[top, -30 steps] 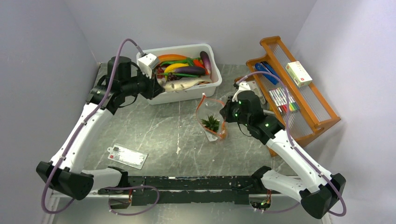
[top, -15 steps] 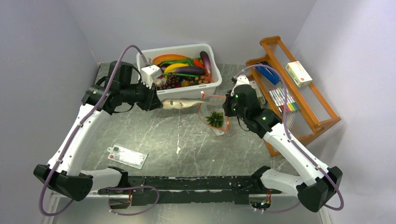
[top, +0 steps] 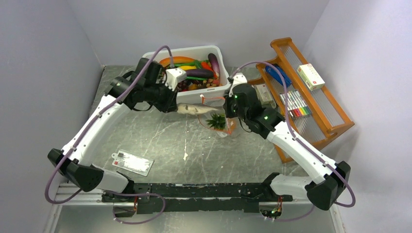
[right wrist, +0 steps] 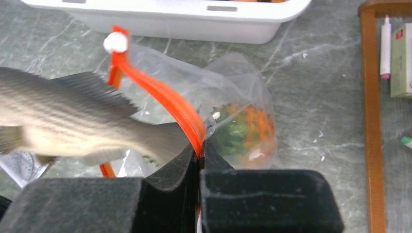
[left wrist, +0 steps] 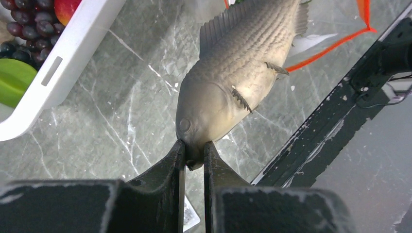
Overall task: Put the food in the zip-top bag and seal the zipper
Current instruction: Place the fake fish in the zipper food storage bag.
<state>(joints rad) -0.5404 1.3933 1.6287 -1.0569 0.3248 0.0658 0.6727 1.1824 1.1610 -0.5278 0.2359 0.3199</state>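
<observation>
My left gripper (left wrist: 194,154) is shut on the snout of a grey toy fish (left wrist: 240,80) and holds it above the table, tail toward the bag's mouth. The fish also shows in the top view (top: 195,109) and the right wrist view (right wrist: 73,121). My right gripper (right wrist: 199,148) is shut on the orange-red zipper (right wrist: 170,104) of the clear zip-top bag (right wrist: 233,97) and holds the mouth up and open. An orange pineapple with a green crown (right wrist: 245,128) lies inside the bag; it also shows in the top view (top: 217,122).
A white tub (top: 221,90) with more toy fruit, including grapes (left wrist: 22,29), stands just behind the fish and bag. A wooden rack (top: 311,97) with pens and a box is at the right. A flat white card (top: 132,161) lies front left.
My left arm has carried the fish a little toward the front, to the bag's mouth. My right arm has moved the held bag a little left and back.
</observation>
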